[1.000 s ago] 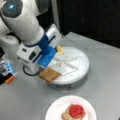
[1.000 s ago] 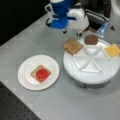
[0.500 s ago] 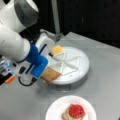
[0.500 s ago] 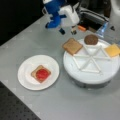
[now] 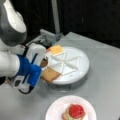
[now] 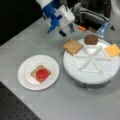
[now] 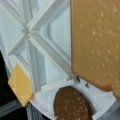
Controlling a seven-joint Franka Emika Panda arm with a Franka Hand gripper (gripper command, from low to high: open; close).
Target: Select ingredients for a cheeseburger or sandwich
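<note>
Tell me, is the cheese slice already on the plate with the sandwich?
No, the cheese slice lies in the divided tray, while the plate holds only the sandwich.

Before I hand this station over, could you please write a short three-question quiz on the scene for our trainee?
1. True or false: the toast square lies fully inside a compartment of the divided tray.
2. What tops the stack on the white plate? A) cheese B) tomato slice C) patty
3. Which ingredient is nearest the tool?

Key:
1. False; it overhangs the rim.
2. B
3. The toast square; the patty and cheese square lie farther off.
</note>
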